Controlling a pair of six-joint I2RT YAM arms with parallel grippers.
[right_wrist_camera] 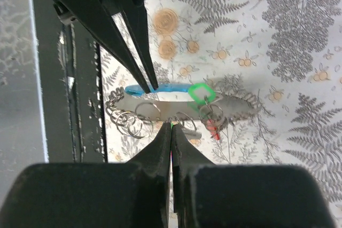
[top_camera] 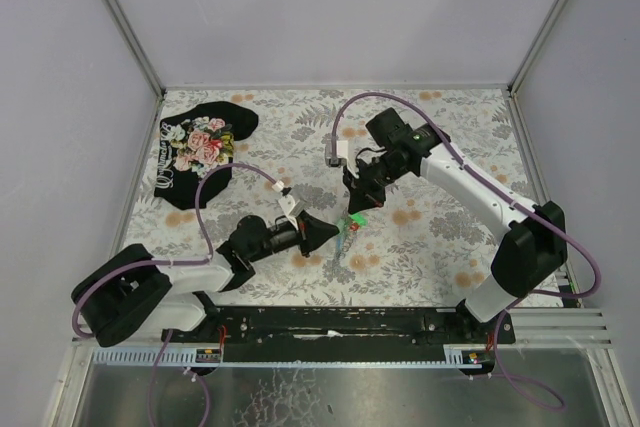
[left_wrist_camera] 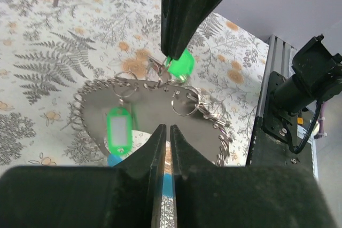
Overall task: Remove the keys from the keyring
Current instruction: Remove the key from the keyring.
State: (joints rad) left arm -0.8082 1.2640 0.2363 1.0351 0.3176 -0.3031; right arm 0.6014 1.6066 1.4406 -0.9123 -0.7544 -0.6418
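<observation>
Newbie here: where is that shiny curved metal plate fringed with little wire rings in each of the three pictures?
Top external: the shiny curved metal plate fringed with little wire rings is tiny, just below centre.
Left wrist: the plate fills the middle, broadside.
Right wrist: the plate crosses the middle, edge-on.
Shared landmark: the fern-and-flower patterned table cover beneath it.

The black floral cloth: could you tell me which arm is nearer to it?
Left. The left arm lies just near-side of the black floral cloth; the right arm sits well to its right.
</observation>
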